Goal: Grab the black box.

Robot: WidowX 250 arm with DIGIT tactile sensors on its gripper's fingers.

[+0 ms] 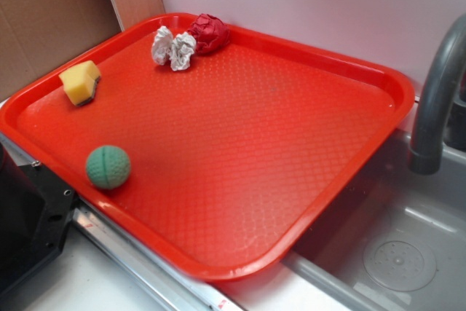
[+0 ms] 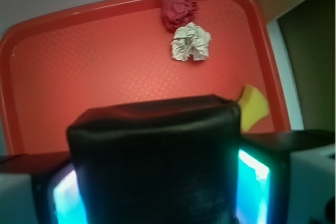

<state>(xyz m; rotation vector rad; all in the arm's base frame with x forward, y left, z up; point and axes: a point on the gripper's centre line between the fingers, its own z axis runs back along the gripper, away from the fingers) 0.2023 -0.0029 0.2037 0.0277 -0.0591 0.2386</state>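
The black box (image 2: pixel 155 150) fills the lower half of the wrist view, a matte black block with flat faces. My gripper (image 2: pixel 157 187) is shut on it, and a glowing cyan pad presses each side, with the fingers (image 2: pixel 254 182) tight against its walls. Box and gripper hang over the near part of the red tray (image 2: pixel 79 72). In the exterior view neither the box nor the gripper shows.
On the red tray (image 1: pixel 342 172) lie a green ball (image 1: pixel 108 167), a yellow sponge (image 1: pixel 80 82), a white crumpled wad (image 1: pixel 172 49) and a dark red wad (image 1: pixel 209 33). A grey faucet (image 1: pixel 437 107) and sink (image 1: pixel 393 253) stand to the right. A black housing (image 1: pixel 25 216) sits at lower left.
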